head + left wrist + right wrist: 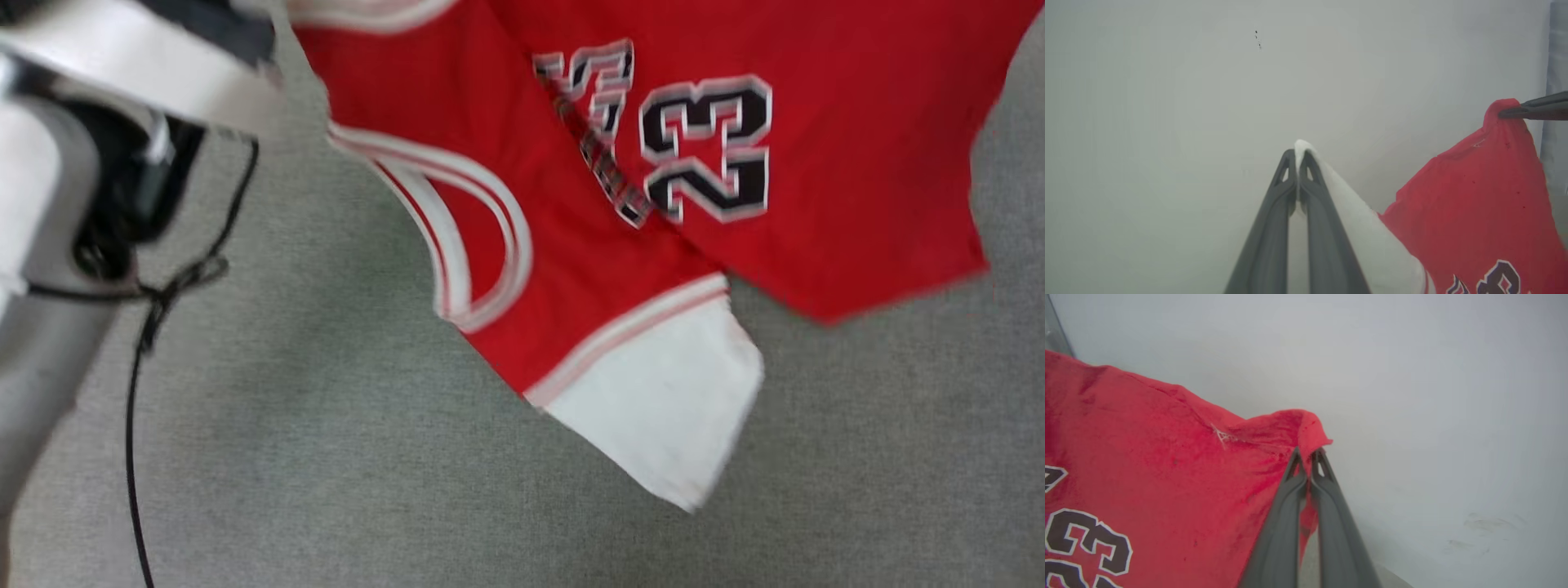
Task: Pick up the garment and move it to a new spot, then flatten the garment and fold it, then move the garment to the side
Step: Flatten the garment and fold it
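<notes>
The left end effector (1297,159) clenches just a white sleeve tip of the garment (1474,204) — the right end effector (1308,457), a red corner. Either shallow bite could slip.

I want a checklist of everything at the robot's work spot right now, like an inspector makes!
Surface: grey carpet-like surface below the garment.
Job's things: the garment, red with black numerals, held up between both grippers.
Clutter: nothing seen.
Grippers: left gripper shut on the white sleeve; right gripper shut on a red corner.
Cables: black cable hanging beside the pale arm.
Surroundings: plain pale wall.
</notes>
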Tool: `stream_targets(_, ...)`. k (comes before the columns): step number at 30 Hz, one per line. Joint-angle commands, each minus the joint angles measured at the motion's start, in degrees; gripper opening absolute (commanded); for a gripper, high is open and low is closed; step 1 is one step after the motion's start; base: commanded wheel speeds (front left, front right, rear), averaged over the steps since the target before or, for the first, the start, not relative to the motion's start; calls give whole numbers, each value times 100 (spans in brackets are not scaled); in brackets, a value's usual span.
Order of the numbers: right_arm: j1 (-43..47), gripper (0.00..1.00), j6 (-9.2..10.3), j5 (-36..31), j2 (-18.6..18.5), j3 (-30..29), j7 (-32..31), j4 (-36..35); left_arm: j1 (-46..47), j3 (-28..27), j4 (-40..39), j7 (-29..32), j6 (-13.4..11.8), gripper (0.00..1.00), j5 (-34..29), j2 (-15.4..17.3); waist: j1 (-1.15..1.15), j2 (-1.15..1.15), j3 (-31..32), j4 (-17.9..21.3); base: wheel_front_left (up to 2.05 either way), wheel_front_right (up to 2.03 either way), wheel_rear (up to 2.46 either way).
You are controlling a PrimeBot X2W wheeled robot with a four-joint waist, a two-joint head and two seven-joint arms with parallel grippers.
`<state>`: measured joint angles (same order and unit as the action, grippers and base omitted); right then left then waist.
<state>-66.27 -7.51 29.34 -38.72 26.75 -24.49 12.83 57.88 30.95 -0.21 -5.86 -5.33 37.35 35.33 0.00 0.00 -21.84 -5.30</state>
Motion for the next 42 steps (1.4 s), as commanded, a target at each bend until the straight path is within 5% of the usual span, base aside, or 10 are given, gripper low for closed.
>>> stream_targets(1, -189, 0, 4, -85, 90, -52, 49, 53, 218, -27, 53, 33, 47, 0, -57, -15, 0, 0, -247, 127, 0, 0, 0)
stream_targets(16, -3607, 0, 4, -1704, 1406, -700, 943, 1865, 4635, -170, 2053, 343, 992, 0, -472, -518, 0, 0, -1301, 252, 0, 0, 0)
stream_targets(21, -4031, 0, 4, -1894, 1624, -630, 1209, 2487, 5039, -68, 2656, 276, 1118, 0, -485, -553, 0, 0, -1427, 230, 0, 0, 0)
stream_targets(28, -3789, 0, 4, -1802, 1689, -81, 1532, 3231, 4677, 74, 3293, 3, 1204, 0, -287, -646, 0, 0, -1611, 185, 0, 0, 0)
stream_targets(42, -1636, 0, 4, -794, 1685, 1309, 2497, 4021, 1691, 444, 3556, -850, 1238, 0, 251, -780, 0, 0, -1084, 197, 0, 0, 0)
